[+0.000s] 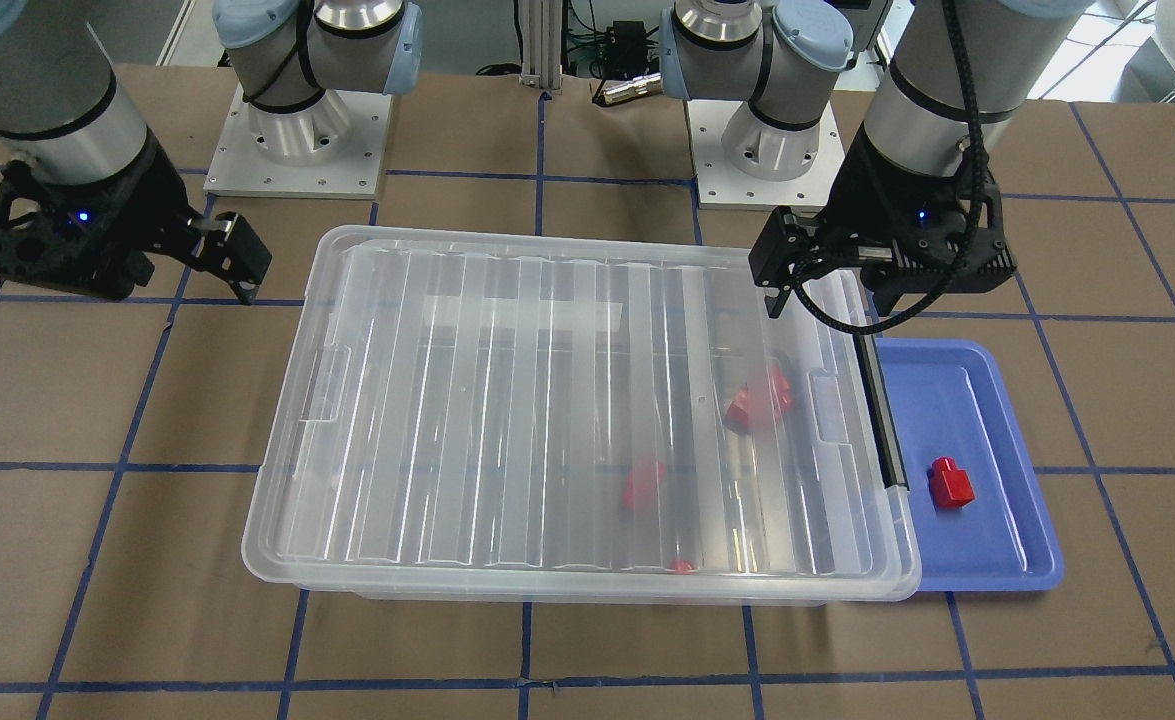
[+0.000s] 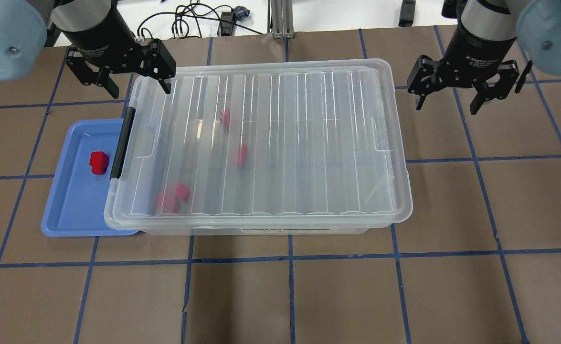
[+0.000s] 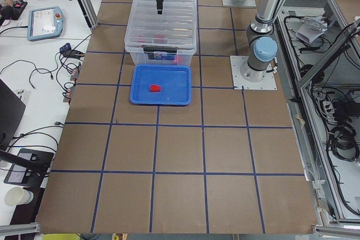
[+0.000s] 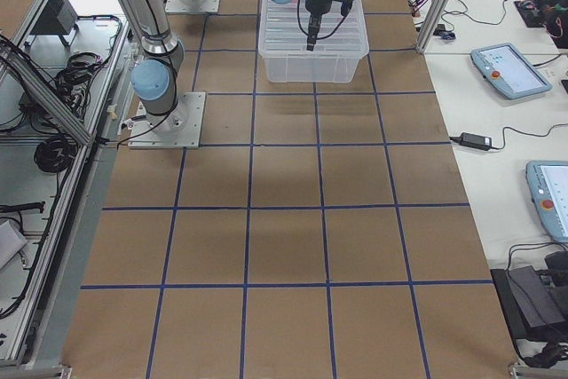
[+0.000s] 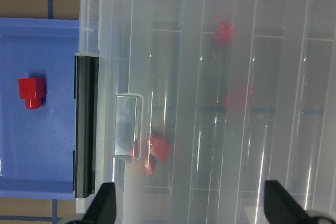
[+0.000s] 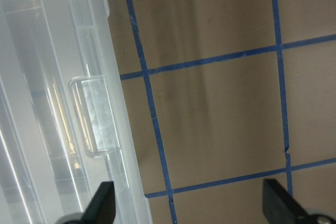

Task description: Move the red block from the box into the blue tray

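Observation:
The clear box (image 2: pixel 309 143) sits mid-table with its ribbed lid on. Several red blocks show blurred through the lid (image 2: pixel 173 198) (image 1: pixel 759 400) (image 5: pixel 157 148). One red block (image 2: pixel 99 162) (image 1: pixel 950 483) (image 5: pixel 31 92) lies in the blue tray (image 2: pixel 75 210) (image 1: pixel 987 560) (image 5: pixel 31 150), whose one side is tucked under the box's latch end. My left gripper (image 2: pixel 139 88) (image 1: pixel 827 300) (image 5: pixel 191 208) is open and empty above the box's far corner by the black latch handle (image 2: pixel 121 145). My right gripper (image 2: pixel 447 105) (image 1: pixel 187 285) (image 6: pixel 189 208) is open and empty, hovering beside the box's other end.
The table is brown paper with blue tape grid lines (image 2: pixel 290 258). The two arm bases (image 1: pixel 297 150) (image 1: pixel 767 150) stand behind the box. Side tables with tablets and cables (image 3: pixel 45 23) (image 4: pixel 506 68) lie beyond the table's near edge.

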You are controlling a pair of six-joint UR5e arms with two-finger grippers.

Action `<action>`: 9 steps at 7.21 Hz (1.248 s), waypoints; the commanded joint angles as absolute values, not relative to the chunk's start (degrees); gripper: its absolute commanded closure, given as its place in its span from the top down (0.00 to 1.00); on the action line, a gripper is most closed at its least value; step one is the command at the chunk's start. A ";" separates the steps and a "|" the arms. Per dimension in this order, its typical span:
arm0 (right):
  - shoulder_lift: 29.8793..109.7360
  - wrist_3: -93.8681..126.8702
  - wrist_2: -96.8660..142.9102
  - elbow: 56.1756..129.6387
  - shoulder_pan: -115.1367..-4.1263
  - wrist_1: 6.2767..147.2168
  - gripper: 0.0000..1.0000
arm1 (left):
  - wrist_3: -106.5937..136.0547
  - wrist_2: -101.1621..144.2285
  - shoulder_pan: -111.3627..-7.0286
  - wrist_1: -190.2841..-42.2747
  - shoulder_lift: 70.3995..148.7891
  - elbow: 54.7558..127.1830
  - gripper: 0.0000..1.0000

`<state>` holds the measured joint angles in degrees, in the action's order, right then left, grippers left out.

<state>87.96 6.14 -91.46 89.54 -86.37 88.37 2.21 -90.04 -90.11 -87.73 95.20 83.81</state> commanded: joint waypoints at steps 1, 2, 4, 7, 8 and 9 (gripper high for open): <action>92.62 6.15 -91.32 89.65 -89.02 84.65 1.00 | 1.93 -89.83 -90.44 -87.89 94.49 84.45 1.00; 92.98 6.15 -91.32 89.82 -89.99 84.55 1.00 | 1.85 -89.56 -90.44 -87.98 94.92 83.68 1.00; 92.38 6.24 -91.41 90.09 -89.91 85.60 1.00 | 1.41 -89.74 -90.44 -89.38 94.30 83.41 1.00; 92.55 6.06 -91.58 90.09 -88.51 84.81 1.00 | -1.05 -89.82 -90.18 -90.61 94.58 83.41 1.00; 92.81 6.06 -91.58 90.09 -88.59 84.73 1.00 | -0.97 -89.74 -90.18 -90.62 94.74 83.41 1.00; 93.33 6.15 -91.58 90.09 -88.77 84.64 1.00 | -0.62 -89.65 -90.18 -90.62 94.92 83.41 1.00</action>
<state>92.81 6.08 -91.58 90.09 -88.68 84.74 -0.90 -89.76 -90.19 -90.50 94.79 83.40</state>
